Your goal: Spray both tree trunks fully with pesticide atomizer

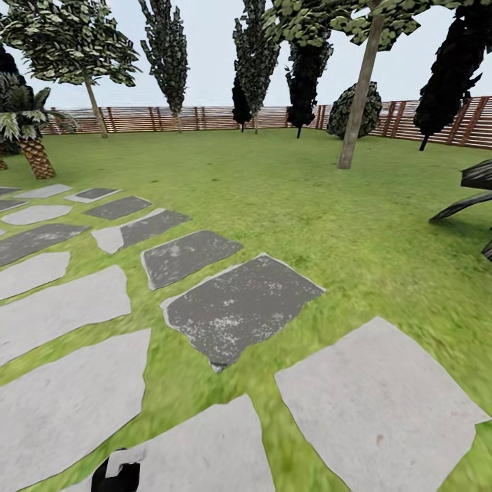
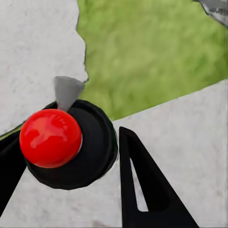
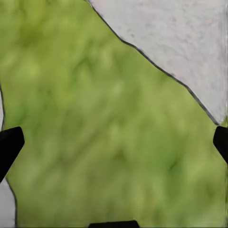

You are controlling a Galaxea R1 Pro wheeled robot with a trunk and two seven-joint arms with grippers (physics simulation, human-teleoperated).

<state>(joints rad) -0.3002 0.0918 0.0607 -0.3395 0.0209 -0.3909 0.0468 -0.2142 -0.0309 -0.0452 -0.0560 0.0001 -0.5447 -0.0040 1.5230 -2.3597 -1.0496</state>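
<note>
The pesticide atomizer [image 2: 66, 142], a round black body with a glossy red ball on top and a grey cone nozzle, sits between the two black fingers of my left gripper [image 2: 71, 137], which is shut on it above a pale stepping stone. A black and white shape [image 1: 116, 471] pokes up at the head view's bottom edge; I cannot tell whether it is atomizer or gripper. One tree with a thick tan trunk [image 1: 357, 102] stands far ahead on the right of the lawn. Another tree [image 1: 94, 106] stands far off at the left by the fence. My right gripper [image 3: 114, 145] is open over grass.
Grey and pale stepping stones [image 1: 239, 307] cross the lawn from the left towards me. A brown slat fence [image 1: 205, 117] rings the garden. Dark cypress-like trees [image 1: 167, 55] line the back, a short palm [image 1: 31, 154] stands at left, and dark leaves [image 1: 471, 191] reach in at right.
</note>
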